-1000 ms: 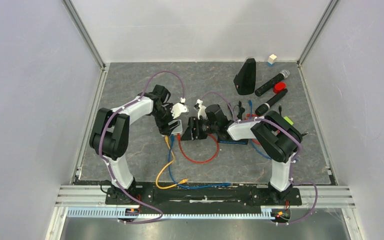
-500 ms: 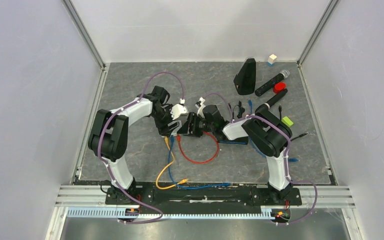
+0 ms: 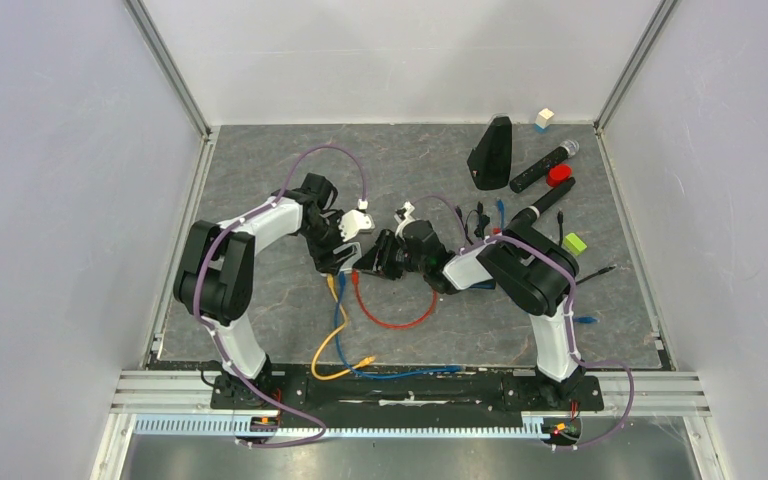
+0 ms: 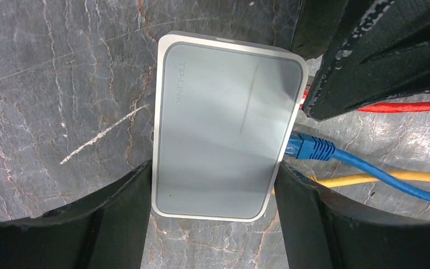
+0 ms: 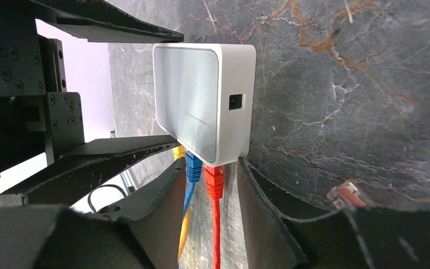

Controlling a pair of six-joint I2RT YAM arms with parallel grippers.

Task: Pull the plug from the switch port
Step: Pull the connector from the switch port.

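Observation:
The white TP-Link switch (image 4: 227, 126) lies on the grey mat; it also shows in the right wrist view (image 5: 201, 106). My left gripper (image 4: 214, 168) is shut on the switch, one finger on each long side. Red (image 5: 214, 182), blue (image 5: 194, 168) and yellow (image 5: 179, 151) plugs sit in its ports. My right gripper (image 5: 211, 168) is open, and its fingers straddle the red and blue plugs right below the switch without pinching them. In the top view both grippers (image 3: 340, 255) (image 3: 370, 262) meet at mid-table and mostly hide the switch.
The red cable loops on the mat (image 3: 400, 318); blue and yellow cables (image 3: 345, 350) run toward the near edge. A loose clear connector (image 5: 347, 195) lies beside my right finger. A black wedge (image 3: 490, 152), two microphones (image 3: 543, 165), a red cap (image 3: 559, 175) and a green block (image 3: 574, 242) sit at the back right.
My right gripper has moved left up to the switch's port side, its fingers now around the plugs. The left gripper keeps its hold on the switch and has barely shifted.

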